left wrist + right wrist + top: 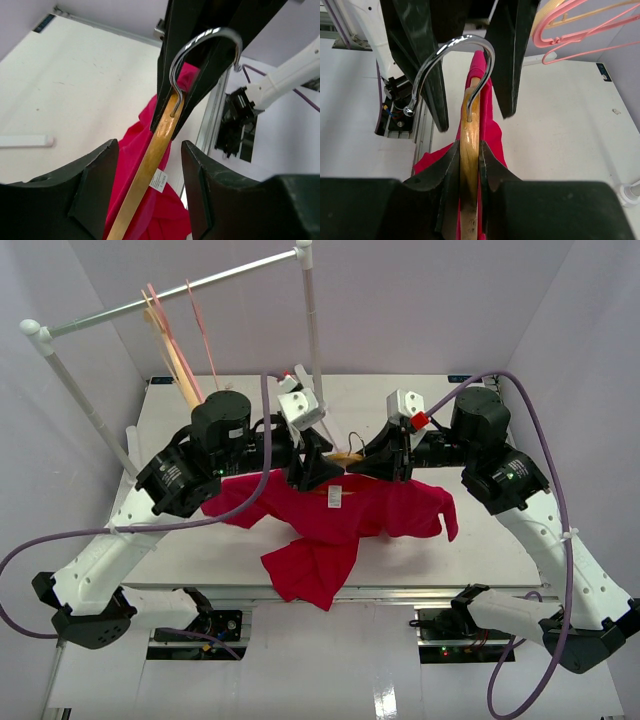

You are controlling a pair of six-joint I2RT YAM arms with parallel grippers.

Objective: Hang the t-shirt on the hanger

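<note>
Right gripper (pixel 469 146) is clamped narrow on the hanger (pixel 468 175), with both fingers pressed on the wooden neck just below the silver hook (pixel 451 49).

Left gripper (pixel 148 145) is wide. The wooden bar runs up between its fingers (pixel 95 190) with a gap on each side, so no contact is visible.

In the top view both grippers meet nose to nose over table (pixel 240 400) centre: left gripper (pixel 322 472) at 9 o'clock of the hanger (pixel 348 455), right gripper (pixel 378 466) at 3 o'clock.

In the right wrist view the hook arcs towards 9 o'clock, sitting between the left arm's two dark fingers at 12.

The t-shirt (pixel 345 522) hangs and spreads below the grippers at 6 o'clock. One sleeve goes out to 9 o'clock under the left arm and the other to 3. A bunched lower part drapes over the near table edge at 6.

The white label (pixel 334 498) shows just below the hanger. In the left wrist view the label (pixel 159 180) sits right beside the wooden bar, with red cloth on both sides of the wood.

I can't tell how far the hanger sits inside the collar.

The garment rail (pixel 170 297) holding the pink hangers (pixel 175 335) is at 11 o'clock, well apart from the grippers.
</note>
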